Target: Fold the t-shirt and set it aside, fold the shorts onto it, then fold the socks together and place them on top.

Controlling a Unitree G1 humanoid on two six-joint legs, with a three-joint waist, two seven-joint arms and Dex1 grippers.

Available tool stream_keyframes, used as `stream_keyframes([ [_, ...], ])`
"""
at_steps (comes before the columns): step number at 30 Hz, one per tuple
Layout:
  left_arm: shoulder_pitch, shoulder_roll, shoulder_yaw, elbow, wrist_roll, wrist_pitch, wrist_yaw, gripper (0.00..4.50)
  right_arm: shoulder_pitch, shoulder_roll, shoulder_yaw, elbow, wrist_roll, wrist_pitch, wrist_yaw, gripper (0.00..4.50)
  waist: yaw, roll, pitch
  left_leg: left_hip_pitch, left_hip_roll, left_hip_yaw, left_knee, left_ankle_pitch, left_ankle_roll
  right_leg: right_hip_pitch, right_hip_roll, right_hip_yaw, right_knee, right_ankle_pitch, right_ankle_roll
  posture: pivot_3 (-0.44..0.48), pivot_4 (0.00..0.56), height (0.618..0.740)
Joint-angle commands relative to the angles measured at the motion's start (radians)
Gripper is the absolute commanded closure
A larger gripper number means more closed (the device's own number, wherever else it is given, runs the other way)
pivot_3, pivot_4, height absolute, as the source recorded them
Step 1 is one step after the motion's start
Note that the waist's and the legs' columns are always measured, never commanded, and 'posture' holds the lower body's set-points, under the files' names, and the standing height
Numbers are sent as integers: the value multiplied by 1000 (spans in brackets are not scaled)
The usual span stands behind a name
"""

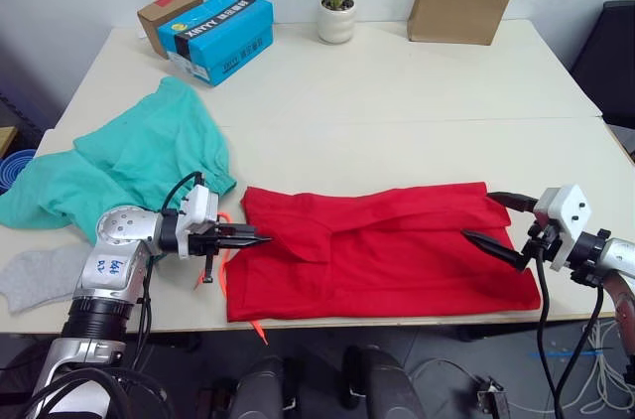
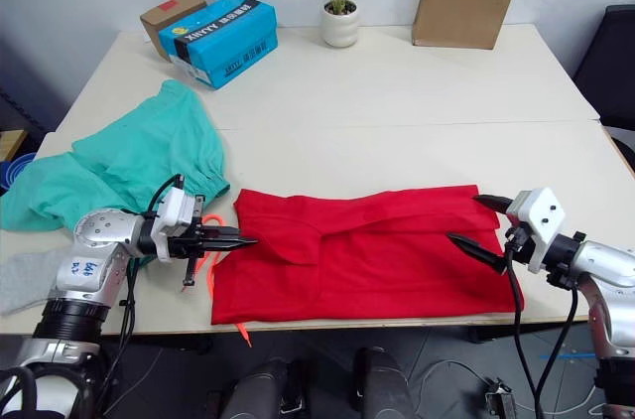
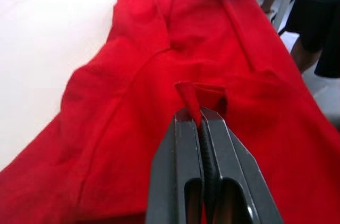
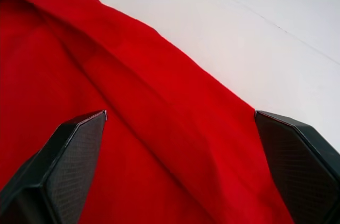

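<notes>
At the table's near edge, left gripper [image 1: 256, 238] pinches a fold of the t-shirt [image 1: 397, 245] — right gripper [image 1: 496, 219] spread wide over its far end. Shorts [image 1: 129, 166] behind left gripper; socks [image 1: 35, 275] beside its arm.

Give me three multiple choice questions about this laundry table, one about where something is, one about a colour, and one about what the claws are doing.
1. Where are the shorts?
A. beside the paper bag
B. on the table's left side, by the left arm
C. on top of the t-shirt

2. What colour is the t-shirt?
A. red
B. grey
C. blue

3. How is the left claw?
A. wide open over bare table
B. shut on the sock
C. shut on a pinch of the t-shirt

Answers: 1 B, the shorts lie left of the t-shirt. 2 A, it is bright red. 3 C, the left wrist view shows cloth pinched between shut fingers, while the right claw is open.
</notes>
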Motion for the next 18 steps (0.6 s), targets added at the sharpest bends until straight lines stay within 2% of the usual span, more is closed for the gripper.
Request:
stream_keyframes([
  [1,-1,3,4,4,-5,14,21,4478,14,-8,-31,-12,14,9,2,0,0,0,0,0,0,0,0,0,0,0,0,0,0,0,0,0,150,740],
  [4,13,26,2,-35,-15,82,30,3837,21,-29,-29,-9,15,25,27,0,0,0,0,0,0,0,-1,0,0,0,0,0,0,0,0,0,150,740],
  [9,43,90,26,-115,-36,183,40,2223,-20,-84,-30,36,12,53,83,0,-2,0,0,0,0,0,-1,0,0,0,0,0,0,0,0,0,150,740],
  [12,52,142,64,-182,-105,313,40,1262,-87,-139,-10,135,-10,49,138,0,-3,0,0,0,1,0,-1,-1,0,0,0,0,0,0,0,0,150,740],
  [14,39,167,107,-238,-206,439,48,642,-182,-179,43,255,-46,49,206,0,-3,0,0,1,1,0,-2,-1,0,0,0,0,0,0,-1,0,150,740],
  [16,7,145,150,-282,-316,541,79,37,-333,-187,118,425,-104,34,266,0,-5,0,0,1,1,0,-1,-1,0,0,0,0,-1,0,-1,0,150,740],
  [18,0,111,151,-310,-332,544,112,37,-456,-171,167,578,-154,6,288,0,-6,0,0,1,1,1,-1,-1,0,0,0,1,0,0,-1,0,150,740],
])
